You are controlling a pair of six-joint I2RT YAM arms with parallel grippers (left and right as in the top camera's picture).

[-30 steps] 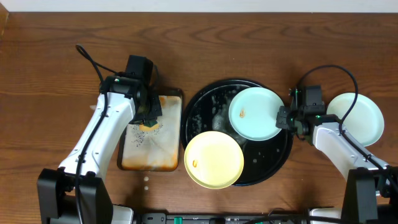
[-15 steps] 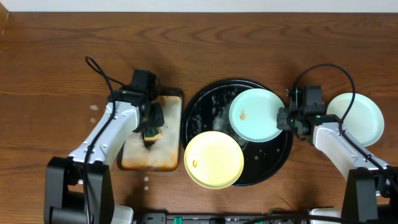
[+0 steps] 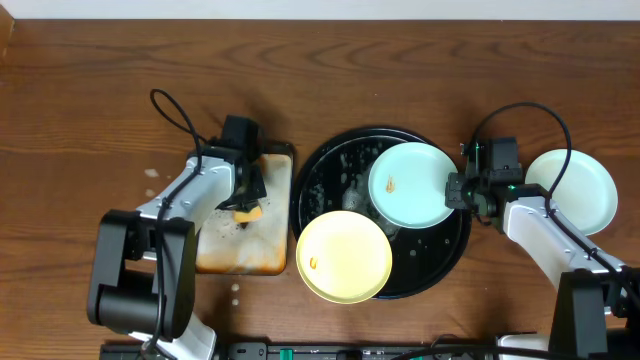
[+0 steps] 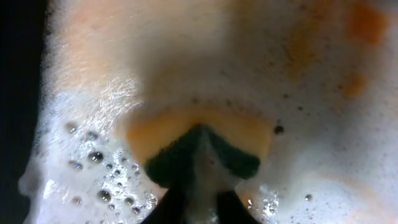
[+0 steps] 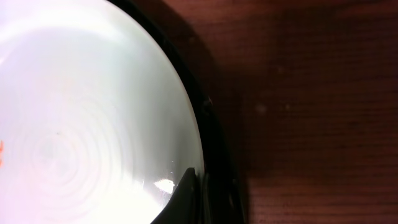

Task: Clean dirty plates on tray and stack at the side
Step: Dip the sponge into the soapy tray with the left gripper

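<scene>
A large round glossy black tray (image 3: 318, 168) with a raised rim sits at the middle of the brown wooden surface (image 3: 90, 100). A pale mint-blue round plastic plate (image 3: 410, 185) with a small orange smear lies in the tray's far-right part. A pale yellow round plastic plate (image 3: 345, 257), also smeared, lies over the tray's near-left rim and partly overhangs it. A second mint-blue plate (image 3: 582, 192) rests on the surface near its right edge, well apart from the tray.

Just left of the black tray lies a smaller rectangular orange-stained tray (image 3: 255, 250) holding foamy water. The left gripper (image 3: 243, 192) points down over its middle. Its fingers (image 4: 168, 208) are pinched nearly closed on a green sponge (image 4: 199, 152) with an orange-soaked underside, which presses into the suds.

The right gripper (image 3: 456, 190) sits at the right rim of the plate in the tray. Its fingers (image 5: 185, 194) are closed tight on that rim, just inside the black tray's raised edge.
</scene>
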